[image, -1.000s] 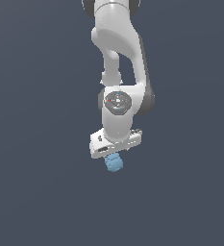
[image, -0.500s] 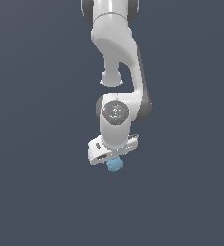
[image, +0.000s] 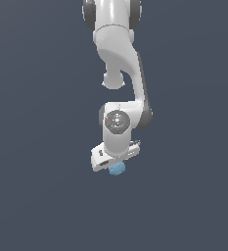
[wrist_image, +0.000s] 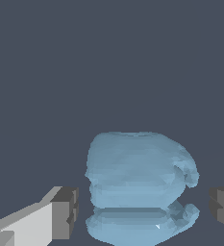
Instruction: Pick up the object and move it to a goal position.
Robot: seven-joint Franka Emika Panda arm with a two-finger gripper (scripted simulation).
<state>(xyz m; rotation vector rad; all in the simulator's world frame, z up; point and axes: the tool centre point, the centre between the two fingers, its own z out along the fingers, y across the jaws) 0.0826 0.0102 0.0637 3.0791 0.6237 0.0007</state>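
**Hanging low over the blue lump, fingers apart on either side**

Showing, in the exterior view, the white arm [image: 119,73] reaching down from the top of the picture against a plain dark grey-blue ground. Ending in the white gripper [image: 115,158], tilted, with the end toward the exterior view's left sitting lower than the other. Peeking out just beneath that gripper, the light-blue object [image: 117,169], far narrower than the white body above it.

Filling much of the wrist view, the same object [wrist_image: 138,185]: matte, lumpy, faceted, with a groove across its lower part and a knobbly bulge on one side. Flanking it, two dark grey fingertips [wrist_image: 65,213], one at each side of the lump. Leaving a clear strip of dark ground between each pad and the blue surface, so spread wide and gripping nothing. Not telling, in either view, whether the lump is resting on the ground.
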